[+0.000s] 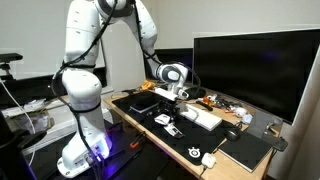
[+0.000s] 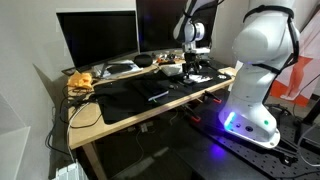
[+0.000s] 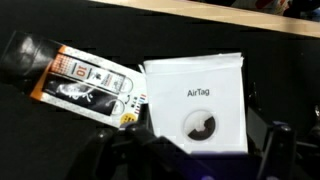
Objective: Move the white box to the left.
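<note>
The white box (image 3: 195, 105) is a flat square box printed "AirTag" with a grey disc. It is held just over the black desk mat (image 3: 40, 20), in the lower middle of the wrist view. My gripper (image 3: 195, 152) is low over it, with a dark finger on each side of the box's near edge. The fingers are closed on the box's sides, gripping it. In both exterior views the gripper (image 1: 172, 94) (image 2: 193, 57) points down at the desk's middle, and in the first the box shows just below it.
An orange-and-white printed package (image 3: 90, 80) lies just left of the box. A long white slab (image 1: 201, 117) and a small white gadget (image 1: 165, 119) lie near the gripper. A large monitor (image 1: 255, 65) stands behind. A dark pad (image 1: 246, 150) and a mouse (image 1: 208, 158) lie near the desk end.
</note>
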Robot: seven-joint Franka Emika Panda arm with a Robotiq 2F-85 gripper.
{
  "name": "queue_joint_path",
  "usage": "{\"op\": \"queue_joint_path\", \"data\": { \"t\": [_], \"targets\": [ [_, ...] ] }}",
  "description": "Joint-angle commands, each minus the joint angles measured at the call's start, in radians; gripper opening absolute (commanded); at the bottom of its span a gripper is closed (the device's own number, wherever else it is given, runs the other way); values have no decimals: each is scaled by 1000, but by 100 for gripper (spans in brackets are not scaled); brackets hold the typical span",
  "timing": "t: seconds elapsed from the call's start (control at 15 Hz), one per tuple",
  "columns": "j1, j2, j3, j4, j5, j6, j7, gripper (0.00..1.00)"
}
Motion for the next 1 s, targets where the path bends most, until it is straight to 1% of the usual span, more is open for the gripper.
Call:
{"op": "queue_joint_path", "data": {
  "t": [0.0,0.07,0.13,0.2,0.67,0.93],
  "targets": [
    [-20,1,17,9,3,-1,27,87],
    [-22,-1,16,9,5,-2,25,91],
    [-24,-3,15,11,6,-4,23,97],
    [-27,-4,15,12,6,-5,23,99],
    [-47,-36,8,-5,-4,-3,9,100],
    [-67,-90,-5,-34,-14,-9,-20,100]
  ]
}}
